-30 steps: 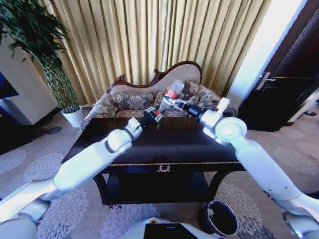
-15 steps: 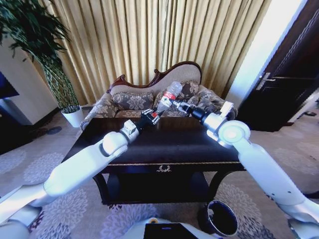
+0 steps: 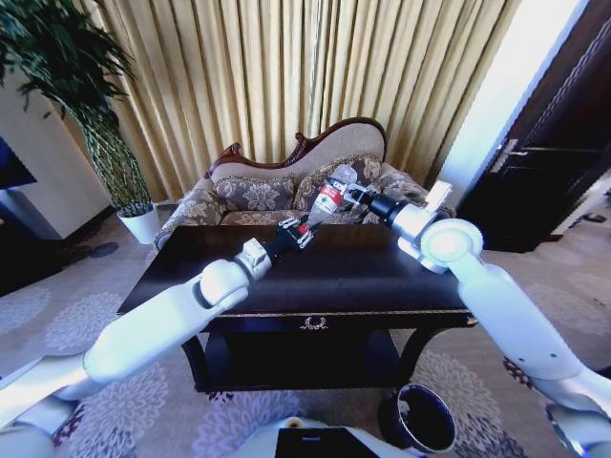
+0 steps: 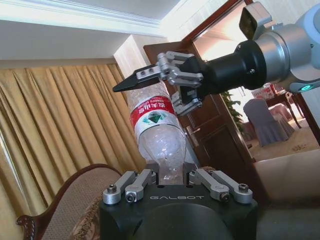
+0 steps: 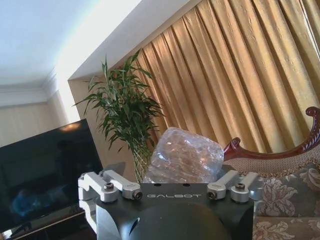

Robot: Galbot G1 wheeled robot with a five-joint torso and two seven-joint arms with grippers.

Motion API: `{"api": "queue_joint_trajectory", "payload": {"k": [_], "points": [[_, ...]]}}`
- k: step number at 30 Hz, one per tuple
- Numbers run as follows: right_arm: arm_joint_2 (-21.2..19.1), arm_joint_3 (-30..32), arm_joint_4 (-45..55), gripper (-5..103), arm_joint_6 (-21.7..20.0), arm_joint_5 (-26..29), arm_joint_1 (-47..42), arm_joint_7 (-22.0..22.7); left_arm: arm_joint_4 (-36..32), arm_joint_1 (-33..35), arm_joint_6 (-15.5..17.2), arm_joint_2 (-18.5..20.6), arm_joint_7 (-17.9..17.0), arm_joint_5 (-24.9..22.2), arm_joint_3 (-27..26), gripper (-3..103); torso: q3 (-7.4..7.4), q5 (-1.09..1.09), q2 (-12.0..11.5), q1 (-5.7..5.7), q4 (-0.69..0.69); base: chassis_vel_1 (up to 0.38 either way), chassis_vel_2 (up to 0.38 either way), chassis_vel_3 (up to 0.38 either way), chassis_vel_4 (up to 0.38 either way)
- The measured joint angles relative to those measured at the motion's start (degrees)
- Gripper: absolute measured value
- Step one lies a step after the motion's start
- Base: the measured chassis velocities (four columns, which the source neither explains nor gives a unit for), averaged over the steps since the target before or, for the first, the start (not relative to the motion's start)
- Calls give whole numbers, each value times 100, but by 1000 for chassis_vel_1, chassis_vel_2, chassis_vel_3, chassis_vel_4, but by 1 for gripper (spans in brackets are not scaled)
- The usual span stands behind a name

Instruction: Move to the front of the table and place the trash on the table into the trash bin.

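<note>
A clear plastic bottle with a red label [image 3: 331,196] hangs tilted above the far edge of the dark glossy table [image 3: 363,272]. My left gripper [image 3: 304,227] is shut on its lower end. My right gripper [image 3: 346,196] is open around it at the label. In the left wrist view the bottle [image 4: 156,130] rises from my left gripper [image 4: 167,172], and the right gripper [image 4: 160,90] is closing on it higher up. The right wrist view has the bottle's end [image 5: 185,157] close up. The dark round trash bin [image 3: 393,425] stands on the carpet at the table's near right corner.
A patterned sofa [image 3: 277,191] stands behind the table, before gold curtains. A tall plant in a white pot [image 3: 143,224] is at the far left, and a dark door [image 3: 544,172] is at the right. A black TV [image 5: 45,170] shows in the right wrist view.
The bottle and both grippers have drifted a little to the right over the table's far edge. Only my left gripper holds the bottle; the right is starting to close on it.
</note>
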Motion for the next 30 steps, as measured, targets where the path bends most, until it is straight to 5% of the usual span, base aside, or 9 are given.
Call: {"api": "queue_joint_trajectory", "payload": {"k": [12, 23, 26, 30], "points": [[-16, 6, 51, 50, 2, -57, -27, 0, -12, 12, 29, 9, 10, 12, 27, 23, 0, 0, 0, 0, 1, 0, 0, 0, 0], [-42, 64, 115, 33, 11, -69, -61, 77, -30, 16, 69, -16, -57, 14, 18, 22, 0, 0, 0, 0, 1, 0, 0, 0, 0], [-66, 174, 113, 30, 41, -95, -112, 126, -27, 17, 95, -23, -101, 9, -2, 43, 0, -1, 0, 0, 1, 0, 0, 0, 0], [-89, 281, 75, 27, 59, -263, -203, 131, -40, 26, 96, 7, -108, -16, -44, 49, 0, -1, 0, 0, 1, 0, 0, 0, 0]]}}
